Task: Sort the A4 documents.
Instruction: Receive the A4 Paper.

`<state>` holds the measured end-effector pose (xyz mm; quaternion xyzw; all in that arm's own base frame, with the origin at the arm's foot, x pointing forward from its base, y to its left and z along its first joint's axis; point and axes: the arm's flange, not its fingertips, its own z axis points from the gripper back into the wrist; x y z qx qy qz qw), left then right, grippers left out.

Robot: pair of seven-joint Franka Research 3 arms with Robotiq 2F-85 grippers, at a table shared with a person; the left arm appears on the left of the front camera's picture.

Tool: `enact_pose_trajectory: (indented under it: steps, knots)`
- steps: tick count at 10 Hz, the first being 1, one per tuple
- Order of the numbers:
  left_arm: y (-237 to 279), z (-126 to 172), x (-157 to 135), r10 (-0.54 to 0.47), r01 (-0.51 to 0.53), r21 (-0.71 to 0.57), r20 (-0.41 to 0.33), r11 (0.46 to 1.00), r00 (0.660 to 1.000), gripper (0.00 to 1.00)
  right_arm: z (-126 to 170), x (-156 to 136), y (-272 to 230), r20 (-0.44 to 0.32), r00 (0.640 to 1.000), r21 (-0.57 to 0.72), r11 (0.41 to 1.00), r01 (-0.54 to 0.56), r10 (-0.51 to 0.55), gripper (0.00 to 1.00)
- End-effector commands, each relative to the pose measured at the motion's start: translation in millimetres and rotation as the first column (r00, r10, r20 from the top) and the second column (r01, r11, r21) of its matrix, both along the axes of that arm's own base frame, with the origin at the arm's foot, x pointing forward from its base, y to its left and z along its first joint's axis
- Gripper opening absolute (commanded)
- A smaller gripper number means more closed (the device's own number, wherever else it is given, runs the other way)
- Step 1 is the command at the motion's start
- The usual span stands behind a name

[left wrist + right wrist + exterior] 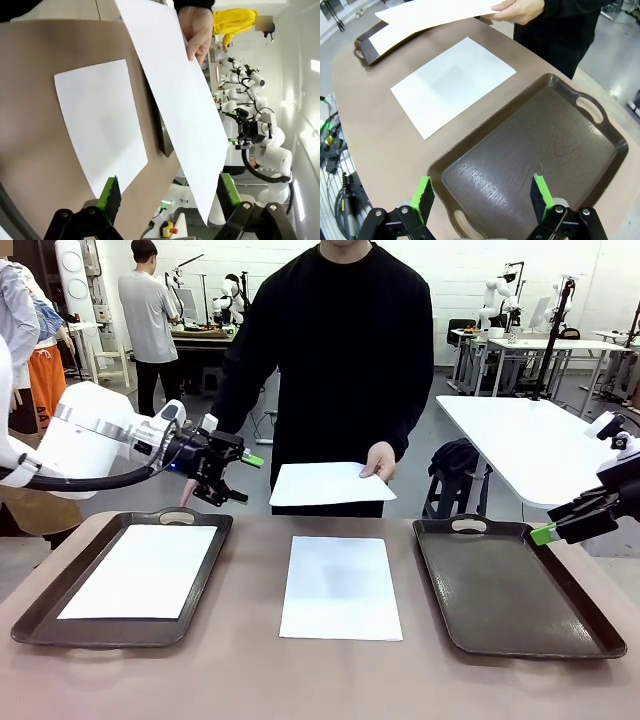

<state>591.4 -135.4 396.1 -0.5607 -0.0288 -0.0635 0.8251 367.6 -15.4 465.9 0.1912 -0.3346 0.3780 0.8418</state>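
Person's hand holds thin white A4 paper sheet over worktop's far edge. Left tool wide open, empty, near it. Right tool likewise, by dark brown rectangular tray.

The brown desk has rounded corners, and three things lie directly on it in a row. At the left is a dark brown handled tray with one white A4 document lying flat inside it. In the middle, a second A4 document lies flat on the bare desk top, apart from both trays. At the right is another dark brown handled tray, its textured bottom bare.
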Motion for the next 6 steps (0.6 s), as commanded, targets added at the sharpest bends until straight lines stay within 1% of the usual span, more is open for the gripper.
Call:
enact_pose_trajectory:
  steps: [1, 3, 4, 6]
  knots:
    - [-17, -3, 15, 0.031, -0.034, -0.030, -0.086, 0.999, 0.996, 1.00, -2, 4, 0, 0.010, 1.000, 0.022, 1.000, -0.017, 0.017, 1.00]
    - [-33, -15, 16, 0.053, -0.062, -0.053, -0.149, 0.997, 0.987, 1.00, -2, 4, 0, 0.010, 1.000, 0.022, 1.000, -0.017, 0.017, 1.00]
    - [-44, -21, 16, 0.025, -0.037, -0.066, -0.171, 0.997, 0.985, 1.00, -2, 4, 0, 0.010, 1.000, 0.022, 1.000, -0.017, 0.017, 1.00]
    - [-55, -26, 20, 0.035, -0.059, -0.104, -0.216, 0.993, 0.976, 1.00, -2, 4, 0, 0.010, 1.000, 0.022, 1.000, -0.017, 0.017, 1.00]
